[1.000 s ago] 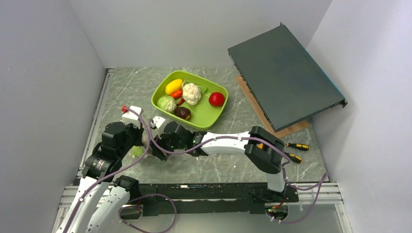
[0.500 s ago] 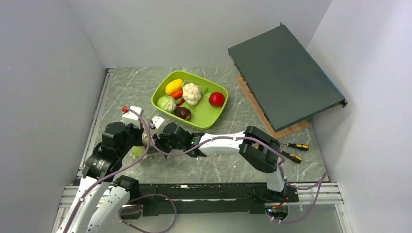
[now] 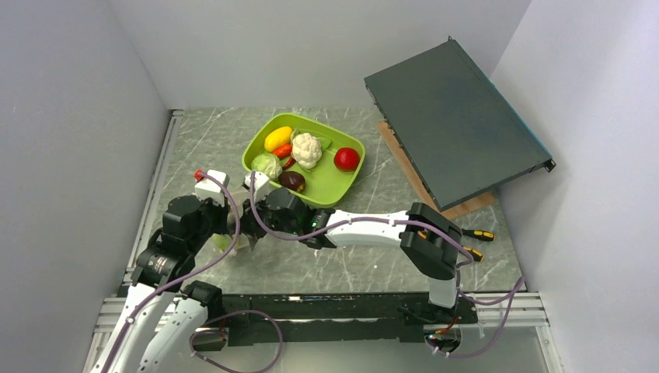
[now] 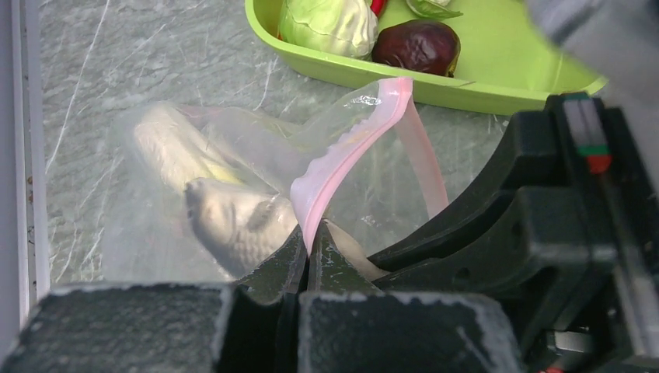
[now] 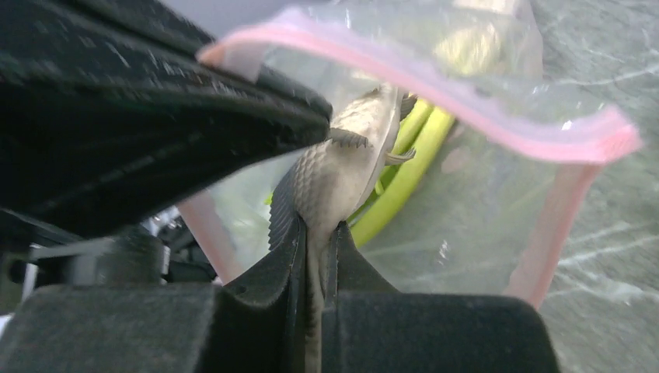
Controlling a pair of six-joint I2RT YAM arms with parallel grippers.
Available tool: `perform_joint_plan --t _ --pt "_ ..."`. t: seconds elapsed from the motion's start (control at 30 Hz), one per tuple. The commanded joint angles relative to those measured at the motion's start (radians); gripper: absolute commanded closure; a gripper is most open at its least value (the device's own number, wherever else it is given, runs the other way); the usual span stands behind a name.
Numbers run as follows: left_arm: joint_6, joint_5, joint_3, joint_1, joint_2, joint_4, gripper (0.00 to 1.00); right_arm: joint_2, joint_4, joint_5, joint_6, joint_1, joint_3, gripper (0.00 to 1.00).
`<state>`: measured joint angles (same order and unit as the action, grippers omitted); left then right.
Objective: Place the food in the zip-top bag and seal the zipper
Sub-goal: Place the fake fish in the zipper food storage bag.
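Observation:
The clear zip-top bag (image 4: pixel 148 210) lies on the table near the tray, and my left gripper (image 4: pixel 309 247) is shut on its pink zipper strip (image 4: pixel 350 148), holding the mouth up. My right gripper (image 5: pixel 315 233) reaches into that mouth and is shut on a grey scaly toy fish (image 5: pixel 334 175). A pale green leafy stalk (image 5: pixel 400 186) lies inside the bag beside it. In the top view both grippers meet at the bag (image 3: pixel 223 242). More food sits in the lime-green tray (image 3: pixel 336 189): a yellow piece (image 3: pixel 277 138), carrot (image 3: pixel 283 151), cauliflower (image 3: pixel 307 149), cabbage (image 3: pixel 266 165), dark purple piece (image 3: pixel 292 181) and red piece (image 3: pixel 346 158).
A dark flat panel (image 3: pixel 455 124) leans on a wooden board (image 3: pixel 458 208) at the right. Two screwdrivers (image 3: pixel 475 234) lie near the right arm's elbow. Grey walls close in the left, back and right sides. The tray's near rim (image 4: pixel 435 85) is just beyond the bag.
My right gripper has closed from wide open onto the grey fish at the bag's mouth, and its wrist has shifted slightly toward the tray. The left gripper has kept its hold.

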<state>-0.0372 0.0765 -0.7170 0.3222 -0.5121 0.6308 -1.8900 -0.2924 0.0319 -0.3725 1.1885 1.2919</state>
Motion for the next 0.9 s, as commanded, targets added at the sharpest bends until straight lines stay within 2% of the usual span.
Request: perform_joint_plan --t 0.0,0.1,0.3,0.5,0.63,0.67,0.7,0.77,0.87 --pt "0.013 -0.01 -0.01 -0.003 0.026 -0.062 1.0 -0.001 -0.102 0.071 -0.149 -0.024 0.061 1.0" --pt "0.013 -0.015 -0.007 -0.003 0.05 -0.07 1.0 -0.051 -0.135 0.144 -0.222 -0.038 0.092 1.0" --pt "0.014 -0.044 0.003 -0.003 0.085 -0.093 1.0 -0.118 -0.205 0.184 -0.299 -0.049 0.124 1.0" --pt "0.018 -0.052 0.007 -0.003 0.095 -0.099 1.0 -0.192 -0.254 0.199 -0.313 -0.049 0.179 1.0" --pt "0.015 -0.037 0.008 -0.003 0.097 -0.097 1.0 -0.236 -0.248 0.17 -0.265 -0.039 0.211 1.0" --pt "0.015 -0.037 0.008 -0.003 0.096 -0.095 1.0 -0.242 -0.27 0.171 -0.261 -0.036 0.205 0.98" --pt "0.015 -0.036 0.007 -0.003 0.096 -0.094 1.0 -0.248 -0.277 0.171 -0.258 -0.031 0.203 0.92" --pt "0.014 -0.036 0.007 -0.003 0.095 -0.094 1.0 -0.261 -0.263 0.179 -0.236 -0.025 0.218 0.73" --pt "0.016 -0.033 0.007 -0.003 0.094 -0.094 1.0 -0.253 -0.233 0.17 -0.216 -0.017 0.218 0.65"
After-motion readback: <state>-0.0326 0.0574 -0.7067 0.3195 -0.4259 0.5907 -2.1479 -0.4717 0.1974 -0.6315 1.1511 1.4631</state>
